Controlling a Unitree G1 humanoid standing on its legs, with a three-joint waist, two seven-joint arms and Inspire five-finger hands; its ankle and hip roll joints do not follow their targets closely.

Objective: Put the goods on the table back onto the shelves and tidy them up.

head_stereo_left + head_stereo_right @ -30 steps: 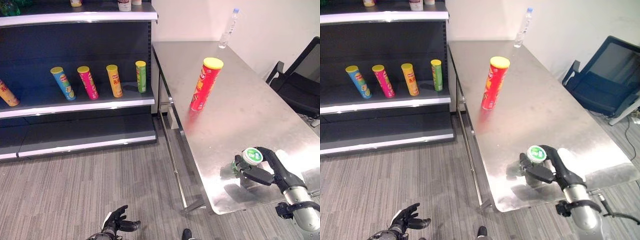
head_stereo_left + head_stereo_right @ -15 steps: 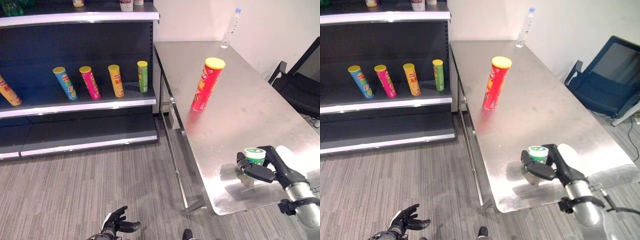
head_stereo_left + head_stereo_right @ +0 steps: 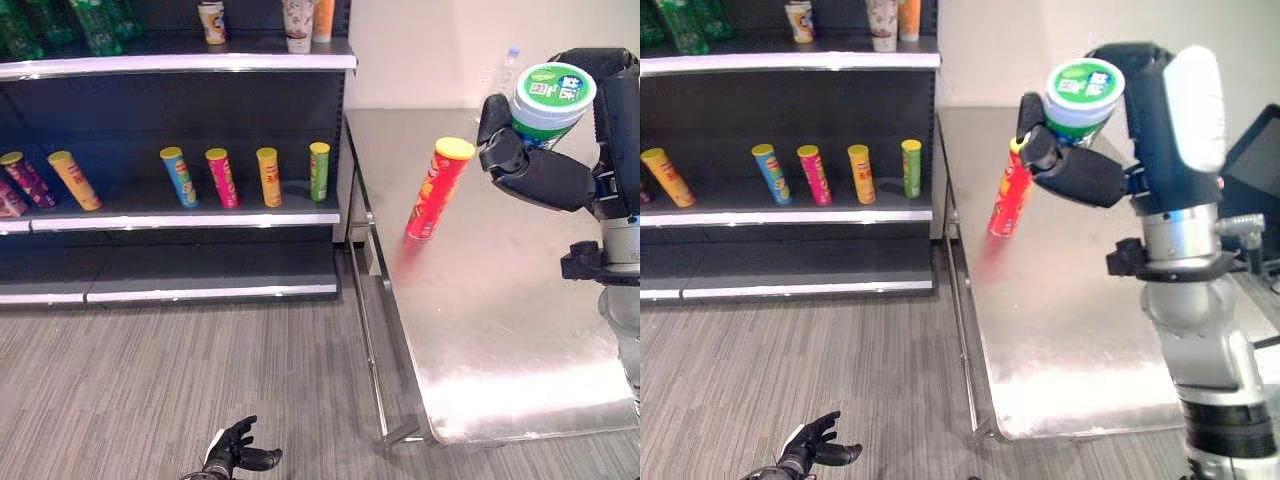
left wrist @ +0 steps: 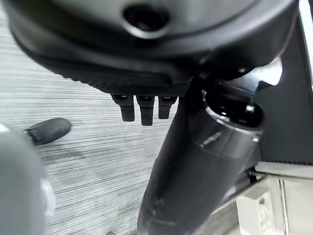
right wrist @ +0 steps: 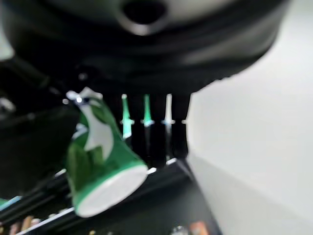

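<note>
Green-lidded cup [image 3: 547, 98] | upright, lid up | clasped in right hand [image 3: 545, 175]

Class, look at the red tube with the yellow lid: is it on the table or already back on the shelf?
On the table. The red tube stands on the steel table, beside the shelf, untouched by the right hand.

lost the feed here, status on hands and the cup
Right hand shut on green cup, raised above table. Left hand open, low. Red can on table.
</note>
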